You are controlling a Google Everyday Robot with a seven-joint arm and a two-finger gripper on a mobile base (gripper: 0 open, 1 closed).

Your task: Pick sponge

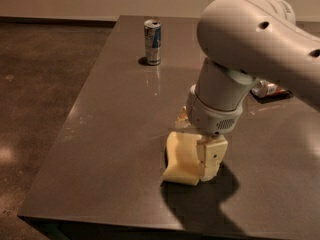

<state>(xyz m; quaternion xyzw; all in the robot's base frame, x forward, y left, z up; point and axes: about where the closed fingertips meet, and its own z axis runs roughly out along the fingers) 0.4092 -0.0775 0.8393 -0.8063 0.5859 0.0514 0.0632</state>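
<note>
The pale yellow sponge (181,157) lies flat on the dark grey table (115,134) near its front edge, its wavy left side in plain view. My gripper (208,163) hangs from the big white arm and is down at table level. It sits against the sponge's right side and covers that edge. The sponge rests on the table.
A blue and silver can (152,41) stands upright at the back of the table. A red can (267,88) lies on its side at the right, partly behind my arm. The small tan shape just behind the sponge is the gripper's other finger. The table's left and front edges are close.
</note>
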